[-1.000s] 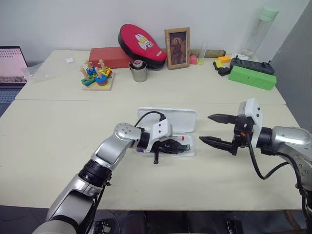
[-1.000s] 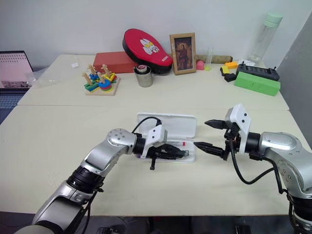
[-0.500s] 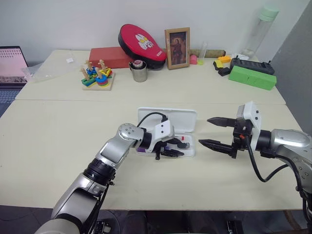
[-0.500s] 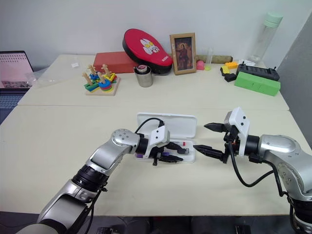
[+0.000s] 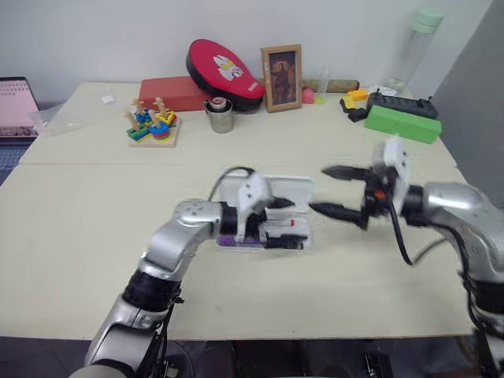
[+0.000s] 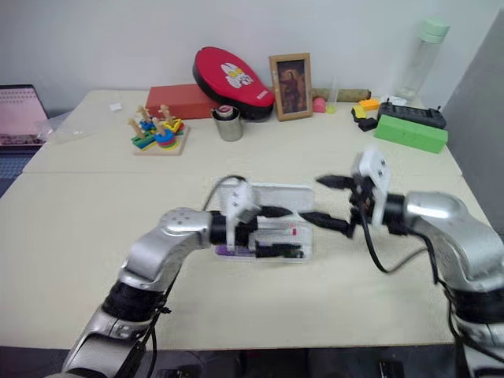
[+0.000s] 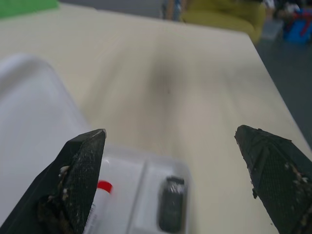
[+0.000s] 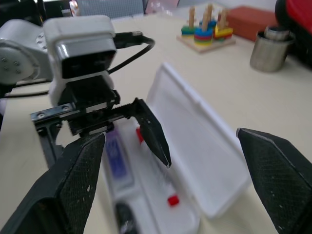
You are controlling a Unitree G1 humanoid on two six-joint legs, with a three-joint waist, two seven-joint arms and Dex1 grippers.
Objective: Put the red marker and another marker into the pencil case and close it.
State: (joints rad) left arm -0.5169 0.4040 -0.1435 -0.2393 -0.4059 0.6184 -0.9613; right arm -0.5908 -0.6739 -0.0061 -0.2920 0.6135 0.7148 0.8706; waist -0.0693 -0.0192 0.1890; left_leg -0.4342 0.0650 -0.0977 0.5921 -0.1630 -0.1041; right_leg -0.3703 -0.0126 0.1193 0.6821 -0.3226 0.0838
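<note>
The white pencil case (image 5: 277, 189) lies open at the table's middle, lid flat behind the tray. In the tray lie the red marker (image 8: 172, 200), white-barrelled with red ends, and the lilac marker (image 5: 235, 240) along the near side. A small black stubby object (image 7: 170, 207) sits in an end compartment. My left gripper (image 5: 290, 224) hangs open just above the tray, holding nothing. To the right of the case my right gripper (image 5: 323, 190) hovers open and empty, its fingertips pointing at the case's right end.
Along the table's back stand a green box (image 5: 402, 124), a wooden stacking toy (image 5: 150, 126), a metal cup (image 5: 220, 118), a red pad (image 5: 224, 67), a picture frame (image 5: 282, 67) and a tall bottle (image 5: 417, 39).
My left gripper went from shut down in the tray to wide open and lifted off it. My right gripper rose and came closer to the case. The camera shifted a little.
</note>
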